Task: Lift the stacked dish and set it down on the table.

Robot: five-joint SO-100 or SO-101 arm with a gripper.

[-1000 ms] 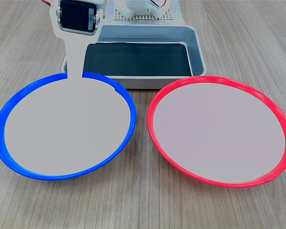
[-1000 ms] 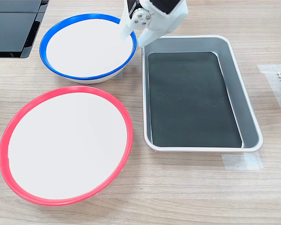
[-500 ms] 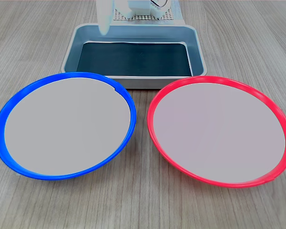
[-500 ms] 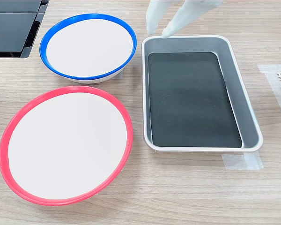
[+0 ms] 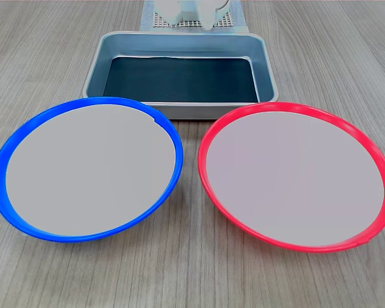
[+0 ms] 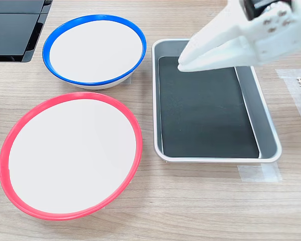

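I see the blue-rimmed plate [image 5: 86,168] lying flat on the table [image 5: 192,276], open face up, toward the first exterior view's left edge; being round, it has no long axis. Just beside it sits the red-rimmed plate [image 5: 297,174], also empty. The metal tray [image 6: 261,108] holds only a dark liner [image 6: 205,108]. My gripper [image 6: 181,64] hangs over the tray, fingers nearly together, gripping nothing.
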